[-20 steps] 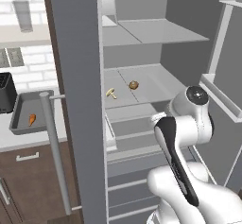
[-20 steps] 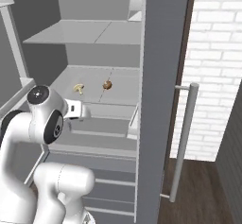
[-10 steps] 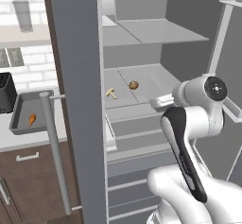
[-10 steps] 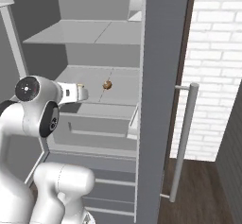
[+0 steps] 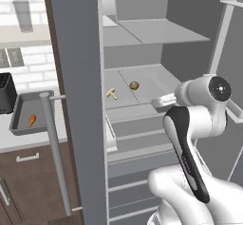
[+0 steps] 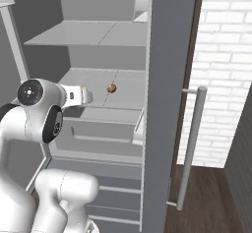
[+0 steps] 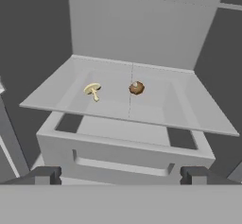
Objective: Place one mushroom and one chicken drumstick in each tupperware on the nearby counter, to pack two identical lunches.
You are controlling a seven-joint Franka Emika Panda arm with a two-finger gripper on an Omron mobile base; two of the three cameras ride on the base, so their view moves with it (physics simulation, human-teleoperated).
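Gripper state: gripper stood released, the jaws spread to full width and nothing between them; the two dark tips showed at the bottom of the hand view.
Landmark: glass shelf of the open fridge, the middle shelf over a pale drawer.
Drawer position: just beneath the front edge of the glass shelf, nearest to the gripper.
Cream mushroom position: cream mushroom lay on the glass shelf, left of centre, apparently tipped on its side with the stem toward the front edge.
Brown mushroom position: brown mushroom sat on the glass shelf near the centre line, just right of the cream one, the two apart and not touching.
Relation to jaws: both mushrooms lay ahead of and above the tips in the hand view, well apart from them; neither stood between the jaws.
Handling estimate: both mushrooms judged very light, small, slightly soft and easy to roll on smooth glass; a hard squeeze would likely bruise them.
Grasp point: across the rounded cap, judged the widest and firmest part; the thin stem looked a poor hold.
Far items: beyond the fridge door, well left of the glass shelf, one tupperware rested on the counter with a chicken drumstick inside it.
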